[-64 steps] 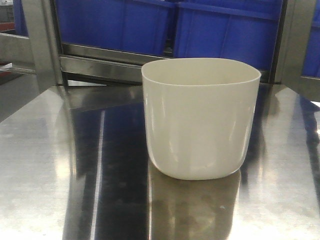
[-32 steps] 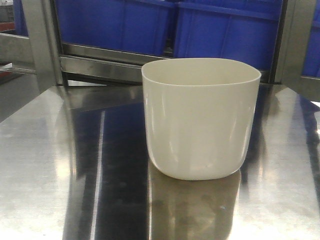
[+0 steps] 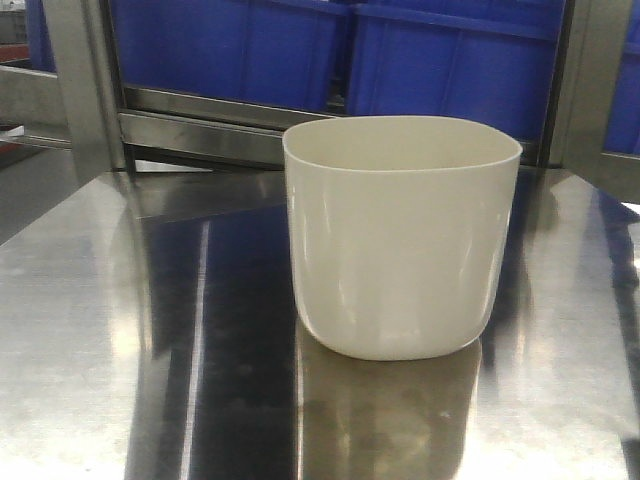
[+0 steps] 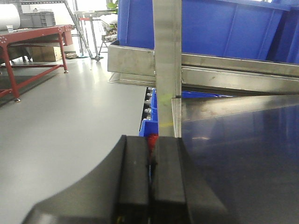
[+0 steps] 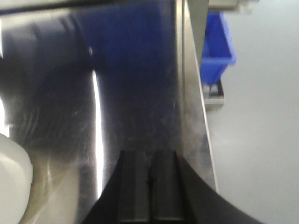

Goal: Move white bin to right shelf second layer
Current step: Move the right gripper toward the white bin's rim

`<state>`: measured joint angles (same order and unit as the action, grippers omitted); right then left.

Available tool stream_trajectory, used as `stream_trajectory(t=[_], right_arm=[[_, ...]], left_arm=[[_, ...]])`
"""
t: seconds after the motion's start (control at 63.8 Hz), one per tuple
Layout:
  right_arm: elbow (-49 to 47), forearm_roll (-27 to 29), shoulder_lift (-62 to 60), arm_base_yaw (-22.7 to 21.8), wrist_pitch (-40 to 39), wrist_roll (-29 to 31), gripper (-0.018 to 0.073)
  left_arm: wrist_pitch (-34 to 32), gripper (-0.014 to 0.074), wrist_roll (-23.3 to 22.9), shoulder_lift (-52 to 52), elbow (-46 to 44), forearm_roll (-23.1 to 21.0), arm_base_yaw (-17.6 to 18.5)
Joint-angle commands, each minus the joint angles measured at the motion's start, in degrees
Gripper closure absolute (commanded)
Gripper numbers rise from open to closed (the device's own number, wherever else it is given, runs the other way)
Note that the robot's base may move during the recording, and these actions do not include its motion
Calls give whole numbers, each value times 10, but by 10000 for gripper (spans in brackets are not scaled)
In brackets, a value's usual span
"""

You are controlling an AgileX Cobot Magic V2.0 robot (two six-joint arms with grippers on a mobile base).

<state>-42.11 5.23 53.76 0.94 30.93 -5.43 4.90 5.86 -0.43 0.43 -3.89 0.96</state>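
White bin point(image 3: 400, 240) stands upright on steel surface point(image 3: 90, 330), right of centre, well short of far edge. Nothing touches it.
Left pincer point(image 4: 150, 186) at left edge of surface, pads pressed together, holding nothing.
Right pincer point(image 5: 149, 189) over surface near right edge, pads likewise together, empty; bin apart from it, off to one side.
Blue crates point(image 3: 450, 60) on rack behind.
Target shelf layer not in view.
Judgement: task at very start. Approach, grasp, lift, carry and placement all left.
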Motion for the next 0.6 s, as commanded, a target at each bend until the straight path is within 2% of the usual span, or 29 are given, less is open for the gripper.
stream_trajectory(t=[0.0,0.125,0.235,0.424,0.502,0.58], right_arm=[[-77,6,48,22,48,-10,499],[-156,7,124,66,153,-42,499],[-221,3,185,96,226,-100,499],[-324,-32,259,138,302,-160,495],[-360,-52,278,153,326,-170,447],[-397,-67,293,171,349,-172,335]], left_arm=[[-49,512,-1,-9,21,-3,3],[-49,512,-1,-9,21,-3,3],[-49,512,-1,-9,21,-3,3],[-49,512,-1,-9,21,-3,3],[-49,512,-1,-9,21,-3,3],[-49,512,-1,-9,21,-3,3]])
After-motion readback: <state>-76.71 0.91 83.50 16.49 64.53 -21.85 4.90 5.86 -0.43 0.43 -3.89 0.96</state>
